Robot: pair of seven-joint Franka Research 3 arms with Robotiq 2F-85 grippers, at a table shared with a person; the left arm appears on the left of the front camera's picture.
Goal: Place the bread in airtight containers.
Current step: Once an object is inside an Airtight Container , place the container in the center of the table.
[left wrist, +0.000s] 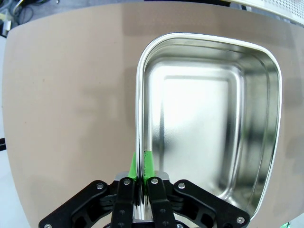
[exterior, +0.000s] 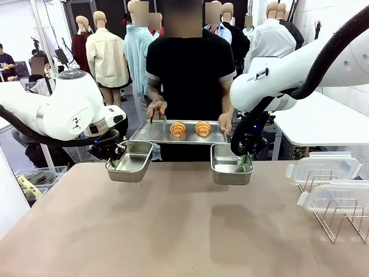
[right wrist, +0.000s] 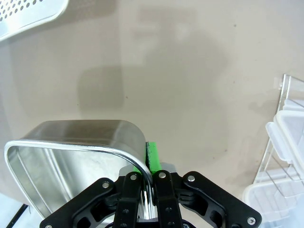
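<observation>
Two croissants, the bread (exterior: 177, 128) (exterior: 202, 128), lie on a perforated steel tray (exterior: 150, 134) that a person holds with one hand at the far side of the table. My left gripper (exterior: 116, 163) (left wrist: 141, 159) is shut on the rim of an empty steel airtight container (exterior: 131, 161) (left wrist: 209, 123), lifted above the table. To the right, my right gripper (exterior: 243, 161) (right wrist: 148, 159) is shut on the rim of a second empty container (exterior: 229, 165) (right wrist: 71, 156), also held off the table. Both tins hang just below the tray's near edge.
Clear plastic lids (exterior: 323, 167) (exterior: 337, 196) (right wrist: 285, 142) rest on a wire rack (exterior: 340, 222) at the table's right side. The person's other hand (exterior: 156, 108) grips thin tongs. A corner of the tray (right wrist: 28, 14) shows in the right wrist view. Brown tabletop (exterior: 184, 231) spreads bare below the tins.
</observation>
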